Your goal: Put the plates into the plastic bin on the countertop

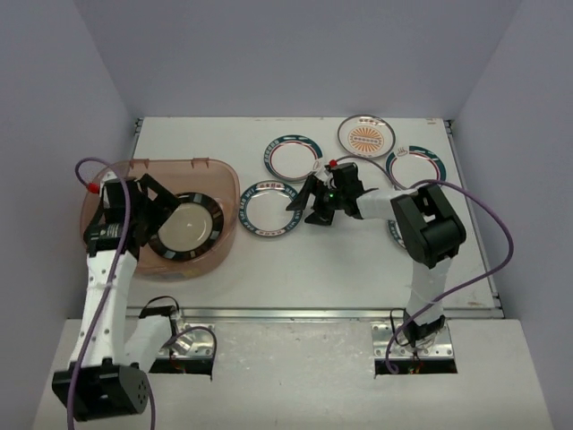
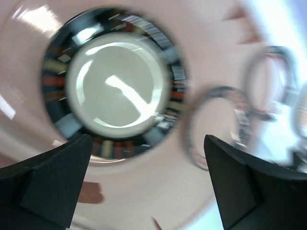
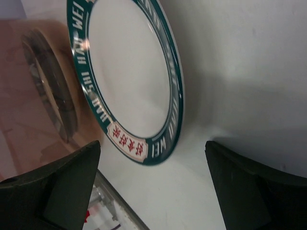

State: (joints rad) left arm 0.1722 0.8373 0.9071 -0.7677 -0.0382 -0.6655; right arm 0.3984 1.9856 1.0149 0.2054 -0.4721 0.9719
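Top external: found dark-rimmed plate [image 1: 186, 227] lying flat, face up, inside plastic bin [image 1: 224, 175] at left of countertop [image 1: 340, 260], bin's long axis left to right. Saw left gripper [image 1: 154, 210] over it, jaws spread, empty. Saw right gripper [image 1: 307, 203], jaws likewise spread, pointed left at teal-rimmed plate [image 1: 269, 209] lying flat just beside bin. Noted other plates [image 1: 293, 159] behind.

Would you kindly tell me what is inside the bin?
One dark-rimmed plate lies in the bin. The left arm covers the bin's left part, so anything there is hidden.
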